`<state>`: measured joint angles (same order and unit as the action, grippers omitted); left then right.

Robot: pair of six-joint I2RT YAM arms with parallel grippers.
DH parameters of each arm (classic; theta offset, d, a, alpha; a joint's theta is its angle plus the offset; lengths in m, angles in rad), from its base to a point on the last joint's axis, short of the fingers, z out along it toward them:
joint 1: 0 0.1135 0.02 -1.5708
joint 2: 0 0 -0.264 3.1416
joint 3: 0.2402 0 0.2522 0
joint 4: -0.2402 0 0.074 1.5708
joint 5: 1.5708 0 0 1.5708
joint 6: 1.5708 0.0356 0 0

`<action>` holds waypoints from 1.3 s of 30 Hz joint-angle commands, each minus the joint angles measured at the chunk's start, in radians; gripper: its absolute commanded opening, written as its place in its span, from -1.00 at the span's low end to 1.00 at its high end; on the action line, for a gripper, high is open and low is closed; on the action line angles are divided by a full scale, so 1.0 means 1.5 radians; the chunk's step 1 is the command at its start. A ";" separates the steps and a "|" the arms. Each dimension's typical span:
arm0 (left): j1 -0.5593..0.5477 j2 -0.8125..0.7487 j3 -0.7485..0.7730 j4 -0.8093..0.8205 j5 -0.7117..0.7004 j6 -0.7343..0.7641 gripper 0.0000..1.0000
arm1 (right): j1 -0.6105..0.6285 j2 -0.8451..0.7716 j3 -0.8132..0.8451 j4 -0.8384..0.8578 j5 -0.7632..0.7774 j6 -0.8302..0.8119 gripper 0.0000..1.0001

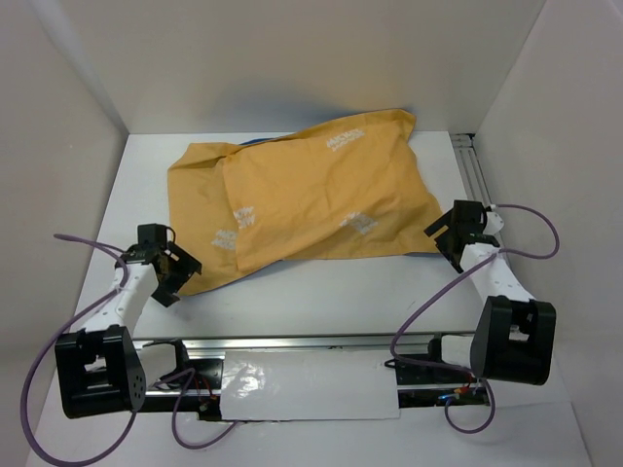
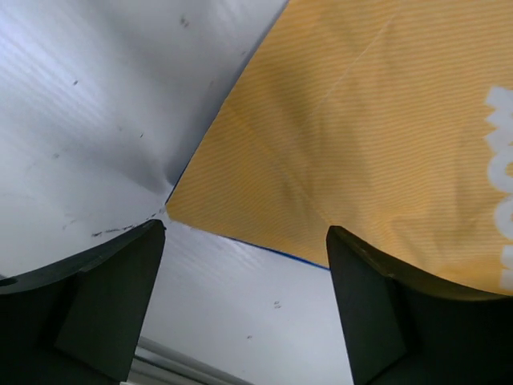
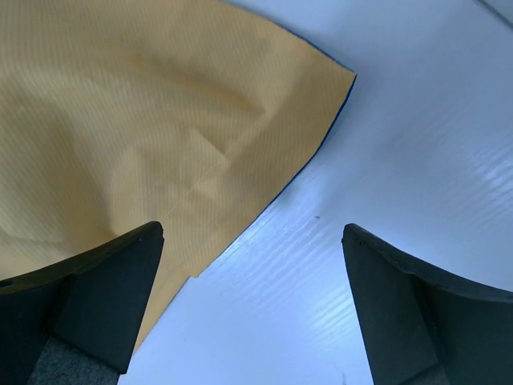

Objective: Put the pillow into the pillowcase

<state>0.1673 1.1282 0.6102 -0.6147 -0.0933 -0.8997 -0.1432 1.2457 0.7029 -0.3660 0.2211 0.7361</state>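
The pillowcase (image 1: 302,199) lies orange-yellow side up across the middle of the table, bulging and folded over itself, with a thin blue edge showing underneath. The white pillow is not in view by itself; it is hidden. My left gripper (image 1: 175,270) is open and empty at the pillowcase's near left corner (image 2: 172,204), just above the table. My right gripper (image 1: 450,238) is open and empty beside the pillowcase's near right corner (image 3: 341,80). The orange fabric fills the upper left of the right wrist view (image 3: 144,128) and the upper right of the left wrist view (image 2: 361,136).
White walls enclose the table on three sides. A metal rail (image 1: 472,170) runs along the back right. An aluminium rail (image 1: 302,341) and a white sheet (image 1: 307,384) lie at the near edge between the arm bases. Purple cables (image 1: 531,233) loop off both arms.
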 commanded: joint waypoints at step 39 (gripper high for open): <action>-0.001 -0.106 -0.013 0.222 -0.052 0.089 -1.00 | -0.089 0.094 -0.065 0.456 -0.184 -0.044 -1.00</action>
<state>0.1673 1.0176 0.5446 -0.2867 -0.1268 -0.8139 -0.2794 1.4857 0.5518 0.2214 -0.0254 0.7315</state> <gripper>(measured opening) 0.028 0.010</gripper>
